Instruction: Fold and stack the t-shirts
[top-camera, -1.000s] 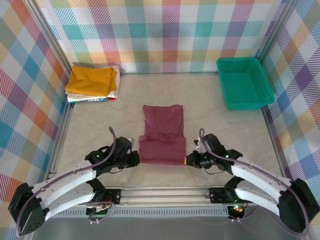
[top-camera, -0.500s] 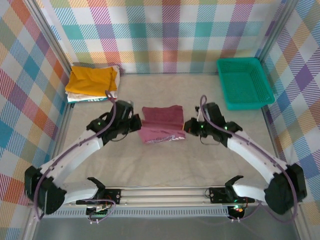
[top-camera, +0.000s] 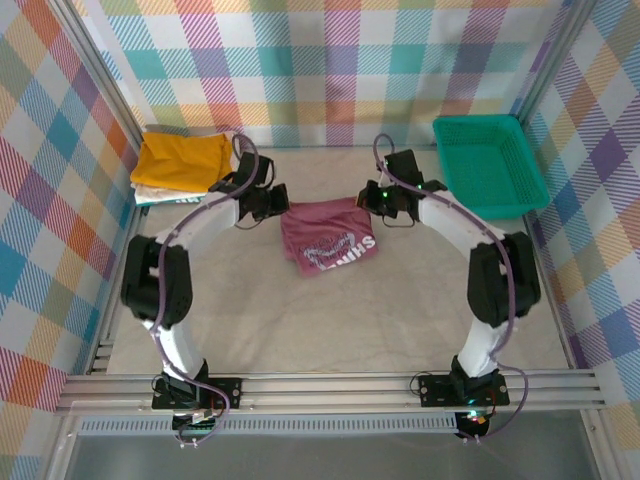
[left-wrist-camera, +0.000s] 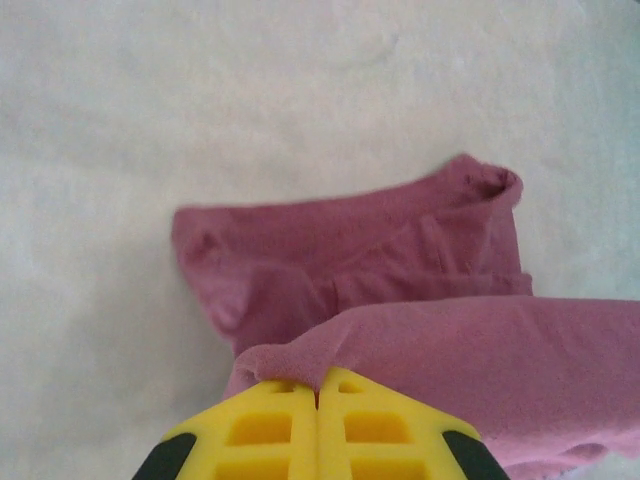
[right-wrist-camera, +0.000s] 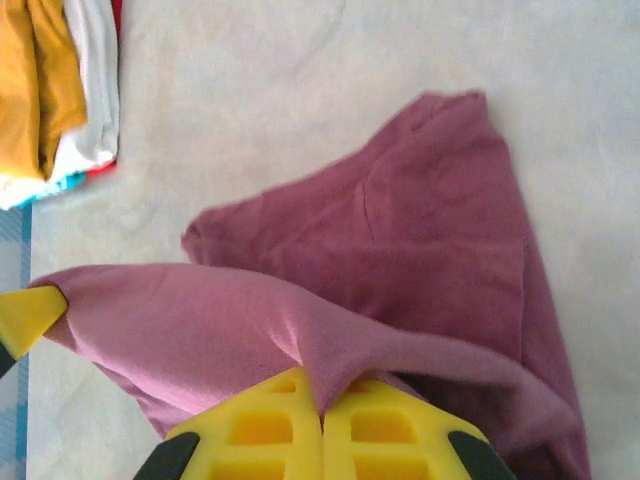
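we see both arms stretched to the far half of the counter (top-camera: 400, 320), each hand pinched shut on an edge of the maroon t-shirt (top-camera: 328, 240). the left hand (top-camera: 268, 203) grips its left edge and the right hand (top-camera: 372, 200) its right edge. the far part of the cloth hangs lifted between them, while the near part lies on the counter with its white lettering facing up. in the wrist views the yellow fingertips (left-wrist-camera: 270, 425) meet with maroon fabric caught between them. the folded mustard-yellow t-shirt (top-camera: 182, 160) sits on a white t-shirt (right-wrist-camera: 92, 70) in the far left corner, well apart from the maroon one. a teal basket (top-camera: 490, 165) stands in the far right corner.
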